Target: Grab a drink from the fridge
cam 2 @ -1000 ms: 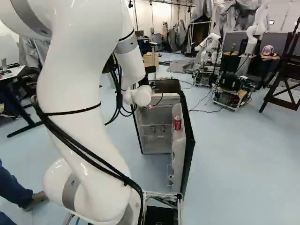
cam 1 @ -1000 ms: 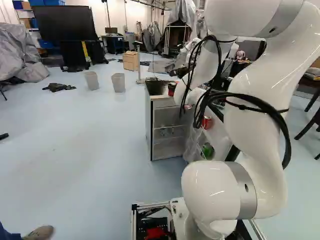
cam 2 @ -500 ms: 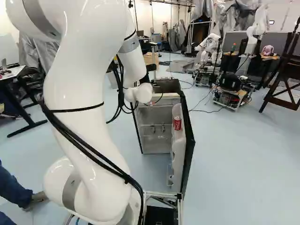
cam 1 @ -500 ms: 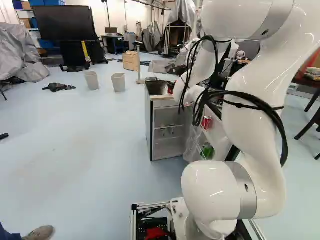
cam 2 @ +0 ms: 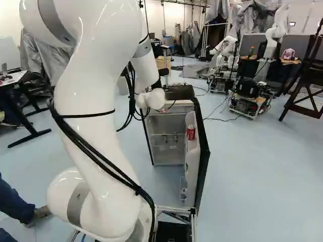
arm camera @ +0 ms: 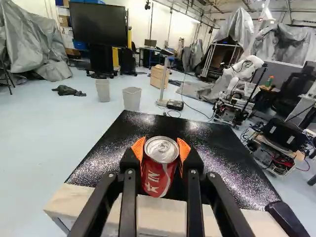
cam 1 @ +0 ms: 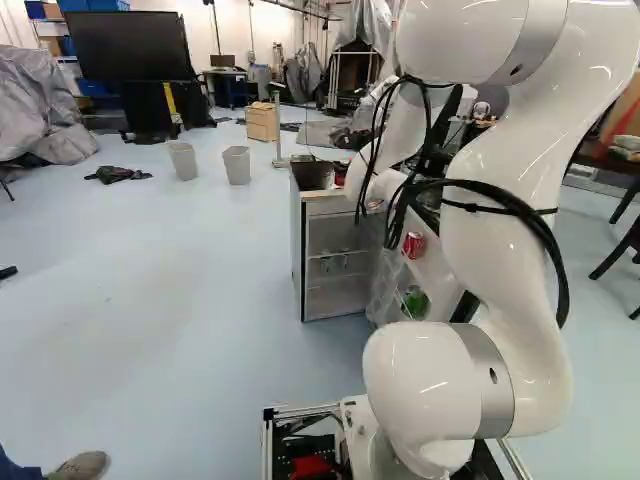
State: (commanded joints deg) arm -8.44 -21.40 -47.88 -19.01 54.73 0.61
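We find red can [arm camera: 161, 170] upright, pinched near its rim by gripper [arm camera: 161, 148], at front edge of black fridge top [arm camera: 217, 158]; contact with top unclear. Risks: slip from high hold; can bottom clipping edge should arm [cam 2: 86, 116] dip.

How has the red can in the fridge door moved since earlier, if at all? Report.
No; in the right base view, the can keeps its place against the door.

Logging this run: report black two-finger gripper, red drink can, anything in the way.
Black gripper: shut on red can. Can at small fridge's glossy black top, contact unclear. Open white-lined fridge door near arm, possible obstacle.
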